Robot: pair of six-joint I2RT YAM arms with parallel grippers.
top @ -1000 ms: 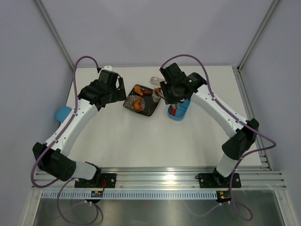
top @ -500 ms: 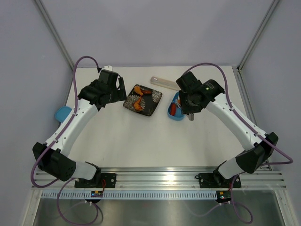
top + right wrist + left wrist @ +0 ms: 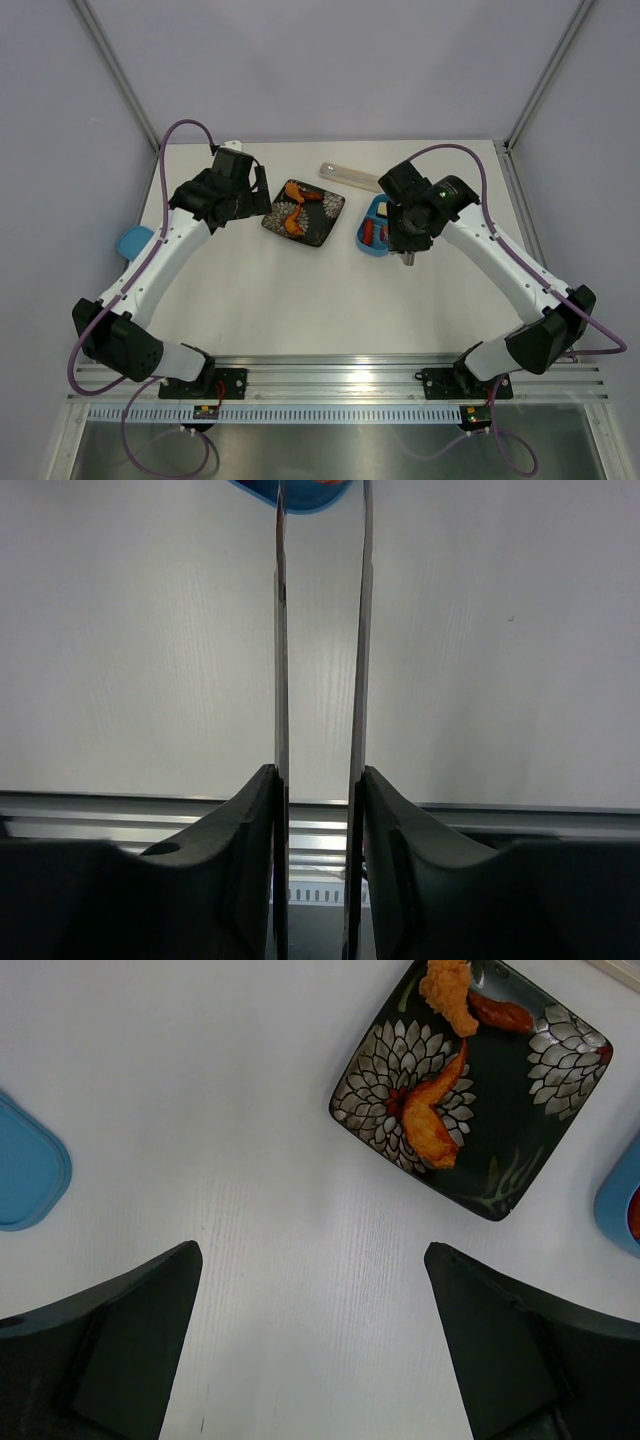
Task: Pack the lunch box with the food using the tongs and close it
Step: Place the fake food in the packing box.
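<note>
The light-blue lunch box [image 3: 374, 226] stands right of the black plate [image 3: 303, 212] with red food [image 3: 369, 233] inside it. More orange food [image 3: 436, 1126] lies on the plate [image 3: 520, 1150]. My right gripper [image 3: 406, 232] hovers at the box's right side, shut on the silver tongs [image 3: 281, 630]. Both tong arms run between its fingers [image 3: 245, 825] and stand slightly apart. Their tips reach the lunch box's edge [image 3: 310, 504]. My left gripper [image 3: 310, 1252] hangs open over bare table left of the plate. The blue lid [image 3: 132, 241] lies at the far left.
A long translucent case [image 3: 350, 175] lies behind the lunch box. The lid's corner [image 3: 25, 1165] shows at the left in the left wrist view. The lunch box's side [image 3: 622, 1195] shows at that view's right edge. An aluminium rail [image 3: 330, 378] runs along the near edge.
My right arm swung right from beside the plate, carrying the tongs to the lunch box's right side. Red pieces now show inside the box. The left arm stayed put.
</note>
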